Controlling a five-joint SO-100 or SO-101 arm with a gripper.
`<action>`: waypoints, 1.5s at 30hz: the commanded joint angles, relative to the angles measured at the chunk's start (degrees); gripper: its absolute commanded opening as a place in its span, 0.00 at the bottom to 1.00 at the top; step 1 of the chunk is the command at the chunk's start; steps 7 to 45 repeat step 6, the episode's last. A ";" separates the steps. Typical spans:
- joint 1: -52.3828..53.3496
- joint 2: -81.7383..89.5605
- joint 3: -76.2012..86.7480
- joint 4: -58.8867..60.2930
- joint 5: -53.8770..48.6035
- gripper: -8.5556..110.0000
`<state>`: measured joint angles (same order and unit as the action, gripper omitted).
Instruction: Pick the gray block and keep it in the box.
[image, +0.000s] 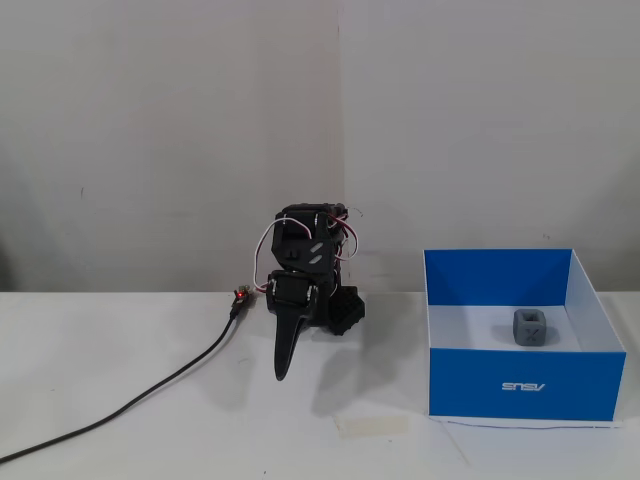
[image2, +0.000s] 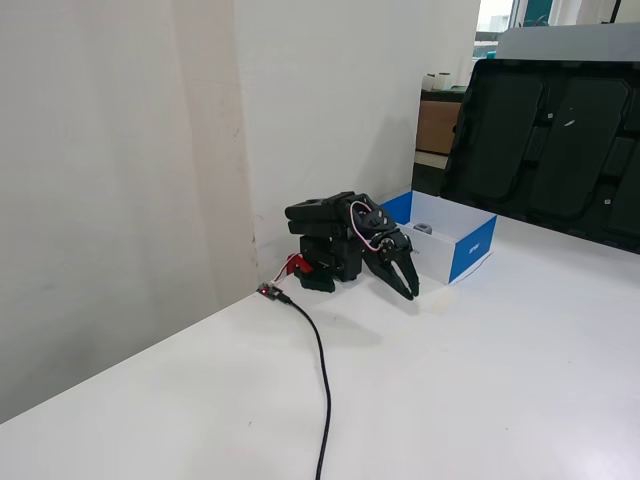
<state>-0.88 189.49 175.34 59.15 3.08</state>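
**Block in box, arm folded clear**

The task is judged to be essentially done. The block (image: 531, 327) is seen resting on the white floor of the box (image: 520, 385), toward the rear and a little right of centre in the front fixed view, clear of all four walls. Nothing is held over it and nothing touches it. In the side fixed view only a small gray shape (image2: 424, 229) is made out inside the box (image2: 470, 251), too small for detail.

The arm is folded low against the wall, well left of the box in the front view. The gripper (image: 284, 368) is pointed down toward the bench (image: 120, 340), outside the box. In the side view the gripper (image2: 410, 291) is shown with its jaws slightly parted and nothing between them. If anything is left, it is judged to be no more than settling at rest.

The block is seen as a small dark gray cube, upright, with a recessed cross-like pattern on the face turned to the camera and a sunken top. It is far smaller than the box, which is blue outside with white lettering on its front wall.

A black cable (image: 150, 395) is laid across the bench, left of the box.
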 joint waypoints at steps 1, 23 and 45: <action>-0.09 6.94 0.62 -1.32 0.79 0.07; -0.09 6.94 0.62 -1.32 0.79 0.07; -0.09 6.94 0.62 -1.32 0.79 0.07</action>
